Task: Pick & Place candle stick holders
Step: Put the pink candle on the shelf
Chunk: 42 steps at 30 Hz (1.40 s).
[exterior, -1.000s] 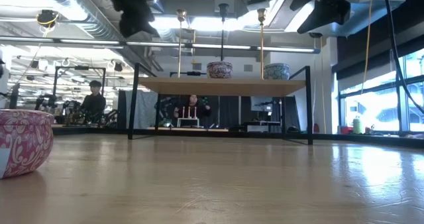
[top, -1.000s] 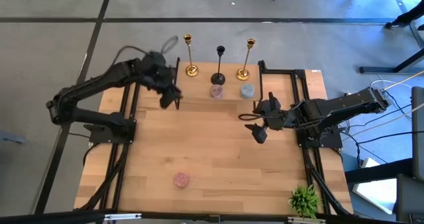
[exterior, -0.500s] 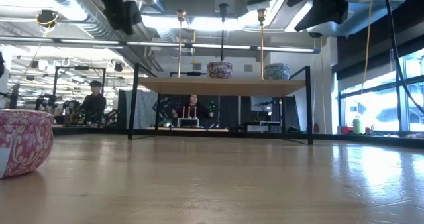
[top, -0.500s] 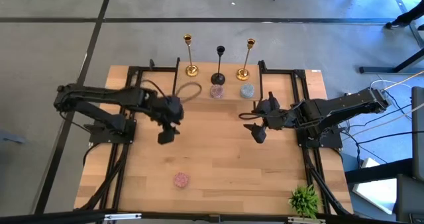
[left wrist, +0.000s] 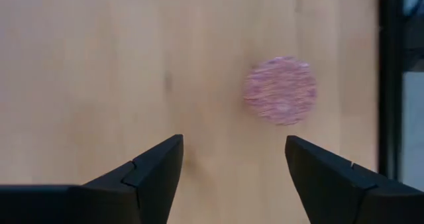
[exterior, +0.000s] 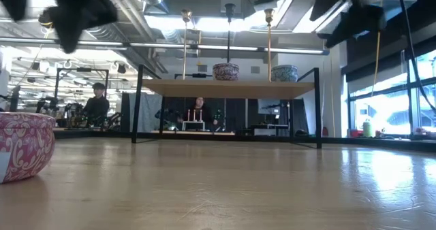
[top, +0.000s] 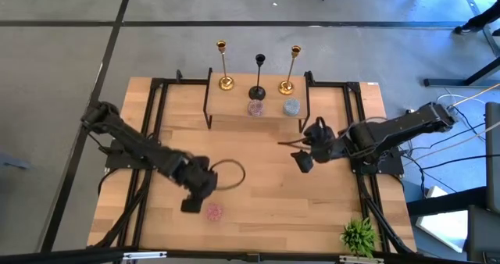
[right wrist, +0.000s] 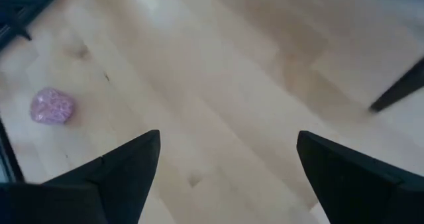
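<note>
The pink squat holder [top: 214, 212] stands alone on its base on the near part of the table; it also shows in the low view [exterior: 24, 147], the left wrist view [left wrist: 280, 90] and the right wrist view [right wrist: 53, 107]. My left gripper [top: 192, 205] hovers open just left of it, pointing down. Two gold sticks [top: 223, 65] [top: 291, 69], the black stick [top: 258, 76], the purple holder [top: 255, 107] and the light blue holder [top: 291, 106] stand on a raised shelf at the far edge. My right gripper [top: 301, 159] hangs open over the table's right middle.
A wooden shelf on a black frame [top: 208, 100] spans the far part of the table. A small green spiky plant [top: 359, 235] stands at the near right corner. Black rails [top: 148, 123] run along both sides. People sit in the room beyond the table [exterior: 197, 111].
My left gripper has swung from the shelf's left end toward the table's near edge and now hangs over the table beside the pink holder. My right gripper has shifted slightly. The holders have stayed where they were.
</note>
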Each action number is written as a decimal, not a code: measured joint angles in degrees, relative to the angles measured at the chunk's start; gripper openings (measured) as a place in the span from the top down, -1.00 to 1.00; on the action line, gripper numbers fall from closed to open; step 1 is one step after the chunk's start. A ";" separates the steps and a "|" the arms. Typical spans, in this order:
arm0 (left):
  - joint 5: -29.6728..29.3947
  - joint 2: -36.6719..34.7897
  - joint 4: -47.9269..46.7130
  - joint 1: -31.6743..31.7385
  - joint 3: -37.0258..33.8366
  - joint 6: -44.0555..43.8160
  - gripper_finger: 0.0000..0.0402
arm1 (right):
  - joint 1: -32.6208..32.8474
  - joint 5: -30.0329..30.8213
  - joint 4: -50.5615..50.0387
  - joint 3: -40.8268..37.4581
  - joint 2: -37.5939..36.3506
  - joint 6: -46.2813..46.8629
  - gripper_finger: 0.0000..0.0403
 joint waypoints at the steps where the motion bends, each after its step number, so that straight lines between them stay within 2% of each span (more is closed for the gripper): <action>1: -0.56 0.38 0.96 -1.47 0.00 -1.14 -0.33 | 0.94 0.01 -0.10 0.00 0.50 1.65 -0.78; 10: -8.42 1.41 9.32 -10.65 0.00 -11.08 -0.41 | 10.74 1.57 0.13 0.00 5.51 14.83 -0.78; 15: -8.84 1.44 10.72 -12.39 0.00 -11.19 -0.41 | 15.08 1.77 1.01 0.00 7.98 20.54 -0.78; 21: -8.82 3.68 14.01 -11.90 1.19 -8.80 -0.41 | 18.80 1.51 0.76 0.00 8.86 22.52 -0.78; 25: -6.75 10.28 12.55 -10.88 6.68 -5.66 -0.41 | 20.05 0.94 0.87 0.00 8.82 22.44 -0.78; 30: -8.08 20.02 2.14 -9.93 16.26 0.45 -0.41 | 21.44 0.88 0.87 0.00 8.82 19.46 -0.78; 35: -7.94 25.50 -5.31 -8.52 20.91 -4.83 -0.41 | 21.42 0.92 0.79 0.00 8.82 18.40 -0.78; 42: -5.30 26.42 -6.04 -8.64 20.48 -10.99 -0.41 | 21.50 2.45 1.08 0.00 8.80 17.74 -0.78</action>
